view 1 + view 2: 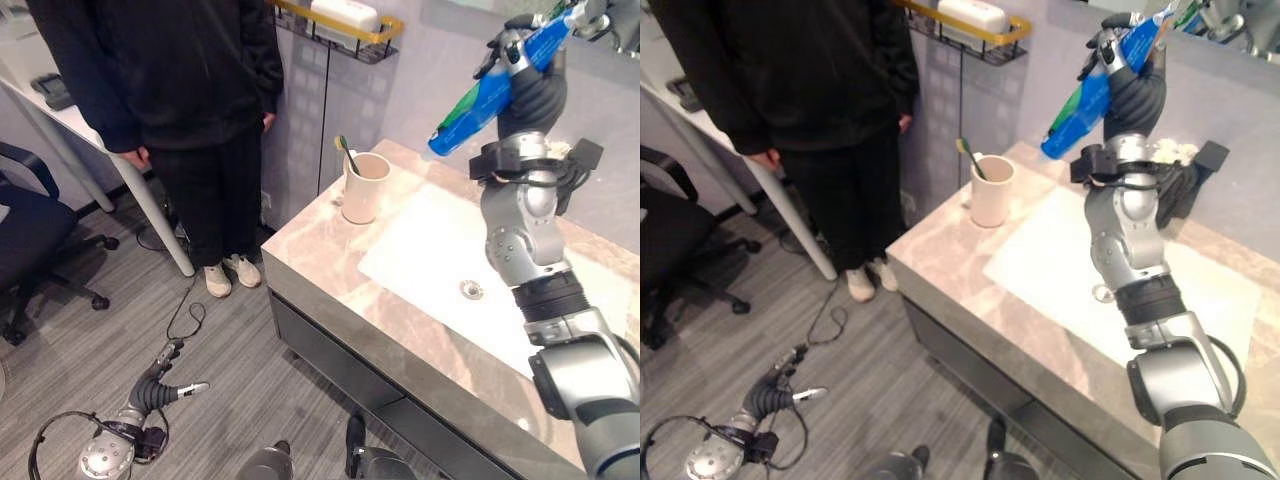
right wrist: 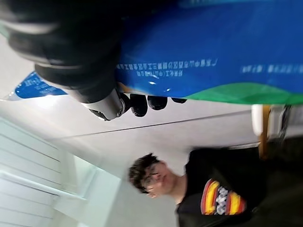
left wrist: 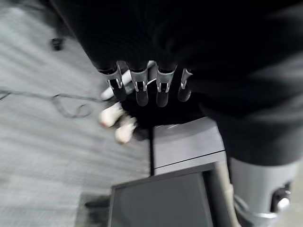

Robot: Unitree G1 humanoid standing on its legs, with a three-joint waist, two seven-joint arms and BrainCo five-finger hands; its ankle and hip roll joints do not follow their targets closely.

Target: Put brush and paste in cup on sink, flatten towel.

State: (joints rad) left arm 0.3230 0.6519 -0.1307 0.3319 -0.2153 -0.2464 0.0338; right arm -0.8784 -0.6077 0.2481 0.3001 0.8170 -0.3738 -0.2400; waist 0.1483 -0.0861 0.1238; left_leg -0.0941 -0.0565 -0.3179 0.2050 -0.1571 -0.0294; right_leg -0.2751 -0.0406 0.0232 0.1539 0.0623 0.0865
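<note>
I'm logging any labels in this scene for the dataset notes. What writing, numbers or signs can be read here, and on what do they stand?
Nothing here can be read.
Toothpaste tube, held in the right hand: rows of small white print on the blue, too blurred to make out.
Person's black top: a striped red, orange and yellow graphic, no legible letters.
Cup, sink counter and wall rack: no writing visible.

One cup [image 1: 364, 187] stands at the counter's [image 1: 330, 262] left corner, with one brush [image 1: 346, 152] in it. One paste tube [image 1: 495, 88] is in view, one sink [image 1: 440, 262], one wall shelf [image 1: 335, 28], one chair [image 1: 30, 235] and one person [image 1: 180, 90].
</note>
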